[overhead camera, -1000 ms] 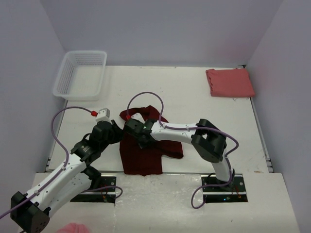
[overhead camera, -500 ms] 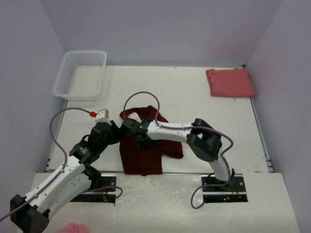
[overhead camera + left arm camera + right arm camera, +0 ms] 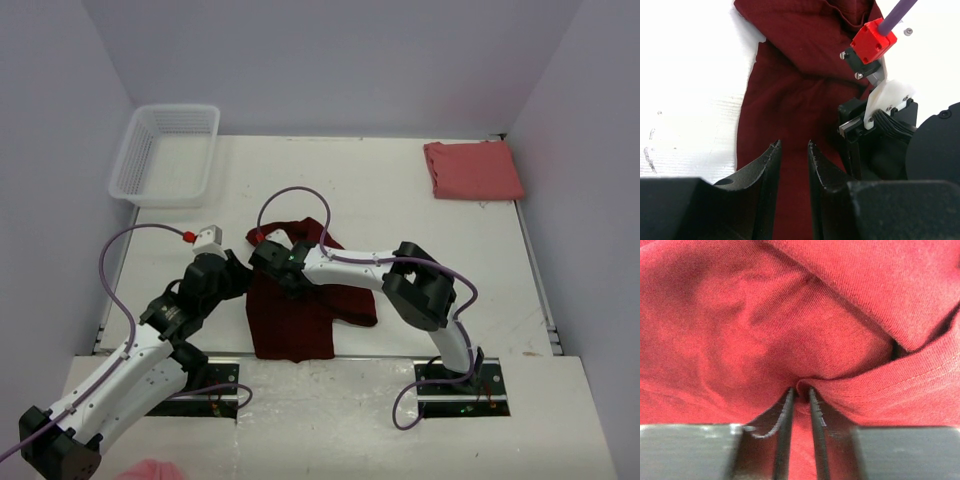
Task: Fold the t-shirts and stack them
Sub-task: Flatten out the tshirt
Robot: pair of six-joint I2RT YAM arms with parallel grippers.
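Cloth work sits at the near middle of the white table. The dark maroon red t-shirt lies there rumpled and partly doubled over, close to the front edge. The salmon pink t-shirt is already a neat folded square at the far right corner, well apart from it.

Over the last second the right arm has swung a little further left across the shirt, toward the upper left part of the cloth. The shift is small, and the shirt's outline has hardly altered. The right gripper is pressed almost together on a raised ridge of maroon fabric, so I judge that a fold is being drawn across, not finished.

The left gripper has stayed nearly still. Its fingers stand narrowly parted above the shirt's left edge, holding nothing. Stacking with the pink shirt looks some way off.
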